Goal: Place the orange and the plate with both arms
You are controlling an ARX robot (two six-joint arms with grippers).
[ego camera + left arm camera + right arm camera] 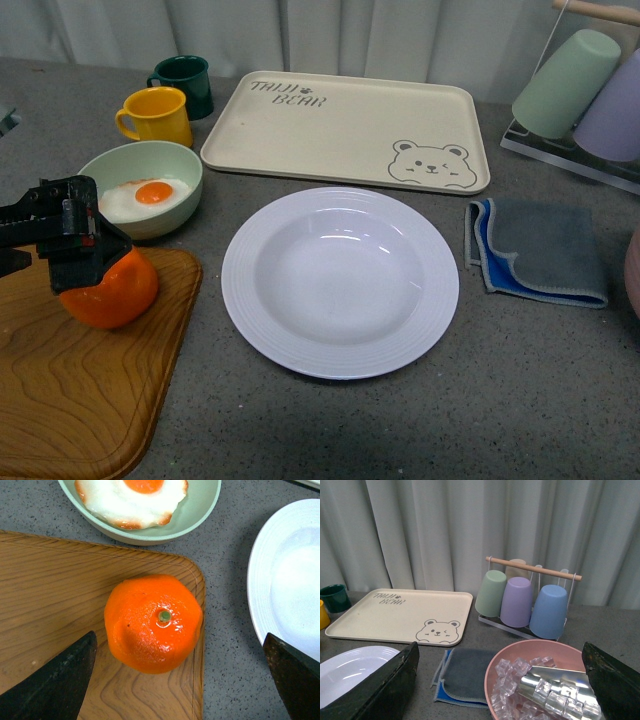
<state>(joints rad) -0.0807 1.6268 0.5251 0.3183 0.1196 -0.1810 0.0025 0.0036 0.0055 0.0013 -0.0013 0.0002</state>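
Note:
The orange (110,290) rests on the right edge of a wooden cutting board (80,400), stem mark facing up in the left wrist view (152,622). My left gripper (75,245) hovers just above it, open, its dark fingers (55,680) spread wider than the fruit and not touching it (180,645). The white ribbed plate (340,270) lies empty in the middle of the table, right of the board (290,580). My right gripper (500,650) is open and holds nothing, off to the right above a pink bowl; the plate's edge (350,670) shows beside one finger.
A pale green bowl (185,170) with a fried egg sits behind the board. Yellow (160,115) and dark green (185,80) mugs, a beige bear tray (350,125), a grey-blue cloth (540,245), a cup rack (590,80) and a pink bowl (520,647) of ice ring the plate.

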